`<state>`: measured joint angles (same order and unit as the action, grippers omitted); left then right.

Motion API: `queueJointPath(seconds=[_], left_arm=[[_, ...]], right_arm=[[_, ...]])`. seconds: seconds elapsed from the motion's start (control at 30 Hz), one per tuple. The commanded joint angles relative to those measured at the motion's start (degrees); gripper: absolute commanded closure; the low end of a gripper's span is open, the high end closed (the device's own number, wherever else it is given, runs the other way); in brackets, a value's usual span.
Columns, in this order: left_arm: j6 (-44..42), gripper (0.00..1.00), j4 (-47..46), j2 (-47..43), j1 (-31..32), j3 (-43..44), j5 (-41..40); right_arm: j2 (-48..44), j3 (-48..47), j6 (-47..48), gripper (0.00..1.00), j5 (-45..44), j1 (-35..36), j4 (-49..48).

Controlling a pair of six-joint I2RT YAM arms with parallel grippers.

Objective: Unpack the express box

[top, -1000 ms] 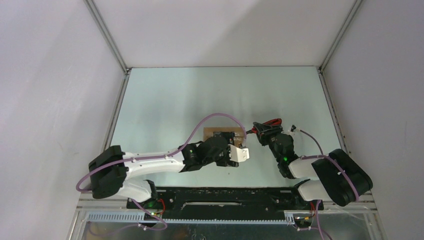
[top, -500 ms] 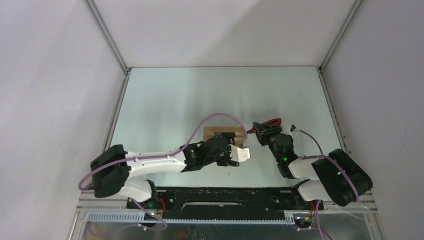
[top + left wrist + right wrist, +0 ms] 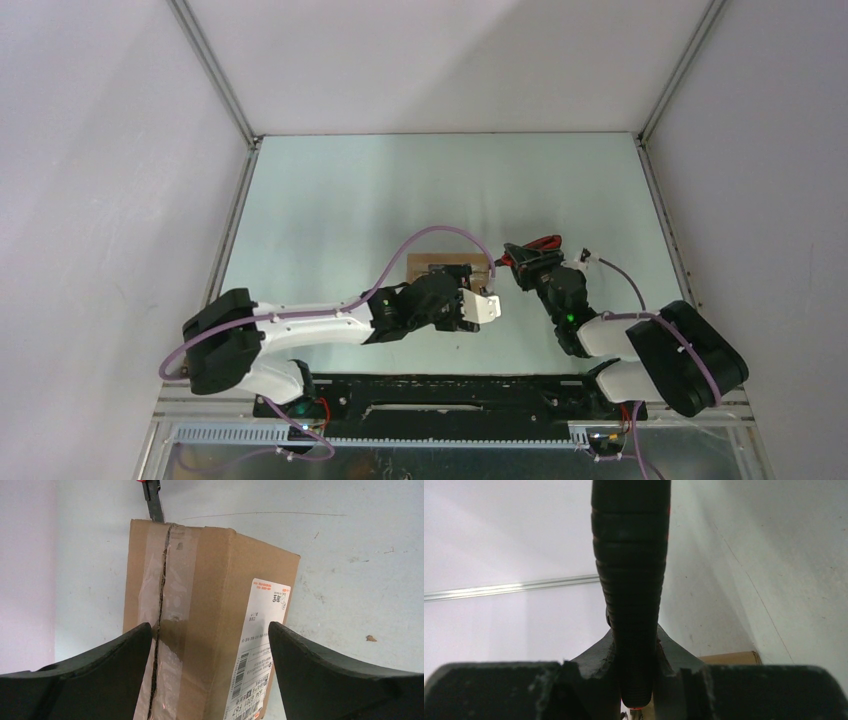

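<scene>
My left tool (image 3: 210, 630) stands apart astride the express box (image 3: 215, 580), which lies mid-tabletop (image 3: 400, 190), long axis parallel to the far edge, near end cut off. My right tool (image 3: 634, 677) clamps the utility knife (image 3: 631, 555).

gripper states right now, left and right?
Left gripper: open, straddling the box; whether it touches the box cannot be told.
Right gripper: shut on the knife, holding its black handle.
</scene>
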<state>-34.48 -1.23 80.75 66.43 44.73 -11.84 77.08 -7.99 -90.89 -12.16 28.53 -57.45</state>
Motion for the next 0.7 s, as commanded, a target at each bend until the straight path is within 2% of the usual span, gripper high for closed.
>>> queueJointPath(seconds=[0.0, 0.33, 0.5, 0.67], left_arm=[[0.9, 0.11, -2.2, 1.1, 0.5, -0.2, 0.5], [1.8, 0.13, -3.5, 1.9, 0.9, 0.0, 0.7], [1.9, 0.13, -2.8, 1.3, 1.0, 0.3, 0.8], [2.1, 0.13, -2.3, 1.3, 1.0, 0.7, 0.5]], right_arm=[[-2.1, -1.4, 0.9, 1.0, 0.3, 0.8, -1.3], [-5.6, 0.0, 2.3, 1.0, 0.2, -0.2, 3.1], [-3.7, -0.2, 2.2, 1.0, 0.8, -3.2, 0.1], [-1.5, -0.6, 1.5, 1.0, -0.1, -3.5, -2.0]])
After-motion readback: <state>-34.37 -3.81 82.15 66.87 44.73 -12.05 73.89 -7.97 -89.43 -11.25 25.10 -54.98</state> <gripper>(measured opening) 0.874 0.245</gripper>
